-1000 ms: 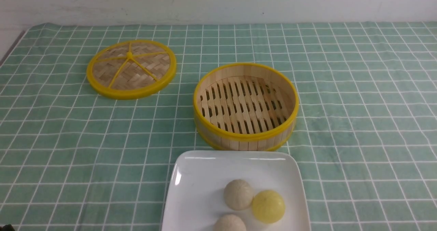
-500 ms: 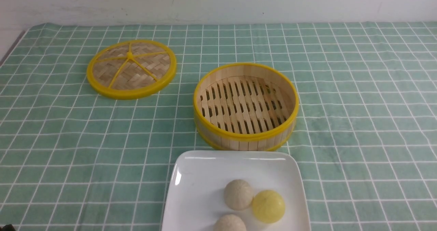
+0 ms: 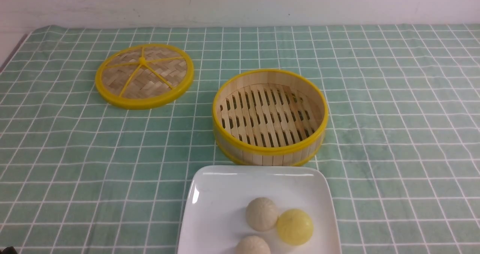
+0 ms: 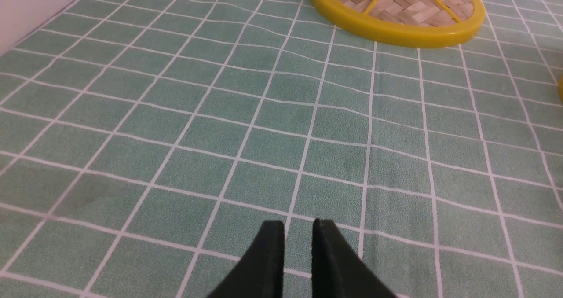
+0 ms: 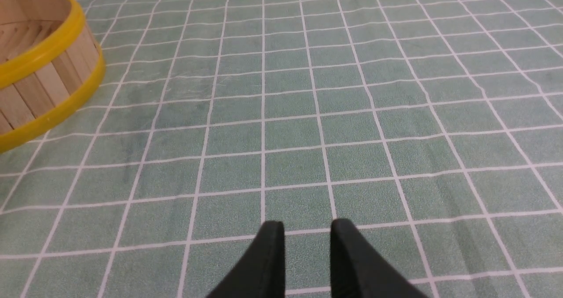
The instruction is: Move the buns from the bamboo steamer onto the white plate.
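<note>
Left claw and right claw both slightly parted, holding nothing, hovering over green checked counter; white wall behind.

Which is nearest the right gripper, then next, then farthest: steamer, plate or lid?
1. Bamboo steamer and white plate, middle: too close to call, as the right gripper sits outside the front view.
2. Lid, far left, farthest.

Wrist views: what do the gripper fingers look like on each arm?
Left gripper and right gripper look alike: two matte black fingers each, broad at the base and tapering to blunt rounded tips. No markings, pads or cables show. The arms themselves are out of frame in every view.
</note>
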Robot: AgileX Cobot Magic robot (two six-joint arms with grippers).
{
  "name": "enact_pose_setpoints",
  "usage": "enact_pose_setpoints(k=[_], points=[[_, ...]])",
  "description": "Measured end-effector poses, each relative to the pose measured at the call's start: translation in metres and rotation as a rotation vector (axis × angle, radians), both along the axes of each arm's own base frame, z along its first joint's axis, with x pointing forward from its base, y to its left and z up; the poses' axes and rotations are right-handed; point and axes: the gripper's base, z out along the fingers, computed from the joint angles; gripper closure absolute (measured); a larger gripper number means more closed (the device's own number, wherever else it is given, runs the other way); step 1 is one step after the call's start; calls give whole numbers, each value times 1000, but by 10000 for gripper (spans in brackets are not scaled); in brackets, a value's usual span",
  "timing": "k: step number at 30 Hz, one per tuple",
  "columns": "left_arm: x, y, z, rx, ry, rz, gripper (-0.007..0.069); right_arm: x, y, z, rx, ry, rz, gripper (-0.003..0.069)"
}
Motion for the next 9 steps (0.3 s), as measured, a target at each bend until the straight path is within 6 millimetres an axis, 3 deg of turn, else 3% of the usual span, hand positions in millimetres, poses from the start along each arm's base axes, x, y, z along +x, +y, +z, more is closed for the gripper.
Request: enact_pose_setpoints(k=[9], points=[[0,0,0,0,0,0,485,0,0,0,0,0,0,468]])
